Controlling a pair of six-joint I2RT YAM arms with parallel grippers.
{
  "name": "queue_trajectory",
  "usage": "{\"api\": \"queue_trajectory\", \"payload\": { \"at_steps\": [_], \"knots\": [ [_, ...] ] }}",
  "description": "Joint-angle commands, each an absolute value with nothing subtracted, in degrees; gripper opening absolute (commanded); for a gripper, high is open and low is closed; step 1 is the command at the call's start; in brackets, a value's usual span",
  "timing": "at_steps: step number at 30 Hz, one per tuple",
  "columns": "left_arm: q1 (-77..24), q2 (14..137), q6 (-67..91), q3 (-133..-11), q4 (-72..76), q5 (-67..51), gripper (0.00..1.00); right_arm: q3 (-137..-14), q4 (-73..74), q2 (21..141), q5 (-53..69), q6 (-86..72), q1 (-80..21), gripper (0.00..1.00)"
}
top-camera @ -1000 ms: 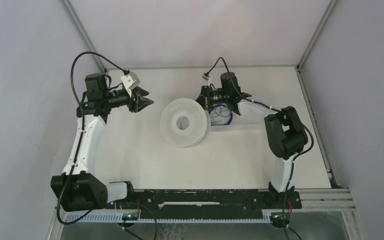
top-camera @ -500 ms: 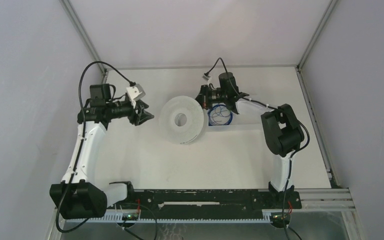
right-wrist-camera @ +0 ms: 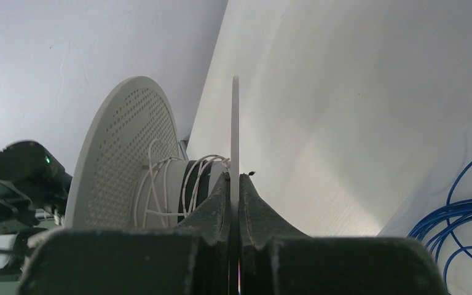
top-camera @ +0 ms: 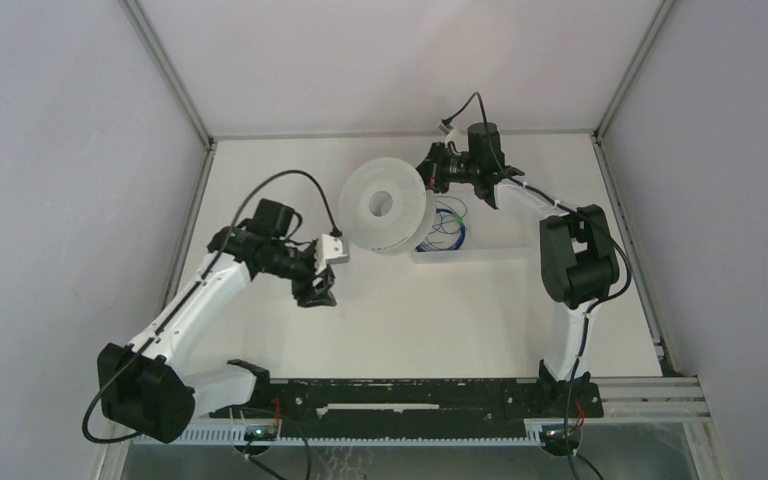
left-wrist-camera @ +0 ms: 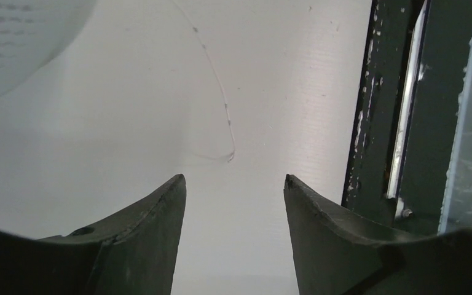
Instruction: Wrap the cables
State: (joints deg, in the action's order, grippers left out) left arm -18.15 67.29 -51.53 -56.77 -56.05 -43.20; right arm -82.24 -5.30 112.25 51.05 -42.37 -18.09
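Note:
A white perforated spool [top-camera: 385, 205] is held tilted above the back middle of the table. My right gripper [top-camera: 432, 172] is shut on the edge of its near flange [right-wrist-camera: 235, 123], which runs straight between the fingers [right-wrist-camera: 218, 200]. Pale cables [right-wrist-camera: 190, 181] lie in a few loose turns round the hub. In the left wrist view a hair-thin pale strand of the cables [left-wrist-camera: 221, 92] trails across the white table and ends in a small hook just ahead of my left gripper [left-wrist-camera: 233, 179]. That gripper [top-camera: 318, 295] is open, with nothing between its fingers.
A coil of blue wire [top-camera: 450, 225] lies in a shallow white tray [top-camera: 470, 252] right of the spool, also seen at the right wrist view's lower right as blue wire [right-wrist-camera: 461, 209]. The black frame rail [left-wrist-camera: 384, 110] at the table's near edge runs right of the left gripper.
The left arm swung forward to the left of the table's middle, and its jaws opened wider. The right arm carried the spool backward and a little right.

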Motion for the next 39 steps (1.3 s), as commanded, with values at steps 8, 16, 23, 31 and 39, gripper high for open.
{"api": "queue_trajectory", "payload": {
  "at_steps": [8,16,23,31,39],
  "knots": [
    [-34.21,73.61,-49.01,-49.47,-36.10,-28.05,0.70,-84.20,-7.14,106.36,52.04,-44.39,-16.44,0.00],
    [-39.72,81.95,-46.63,-49.05,-30.45,-19.64,0.45,-83.43,-7.01,105.65,51.67,-43.59,-16.35,0.00],
    [-42.19,82.27,-46.99,-59.02,-42.25,-27.67,0.00,-82.53,-7.03,106.16,49.72,-42.56,-16.45,0.00],
    [-46.51,83.63,-39.47,-82.11,-49.74,-31.33,0.00,-81.41,-4.55,106.53,46.45,-38.07,-18.78,0.00],
    [-46.28,94.49,-31.30,-105.16,-53.56,-27.42,0.00,-80.59,-1.83,106.04,45.16,-34.06,-21.92,0.00]
  ]
}}
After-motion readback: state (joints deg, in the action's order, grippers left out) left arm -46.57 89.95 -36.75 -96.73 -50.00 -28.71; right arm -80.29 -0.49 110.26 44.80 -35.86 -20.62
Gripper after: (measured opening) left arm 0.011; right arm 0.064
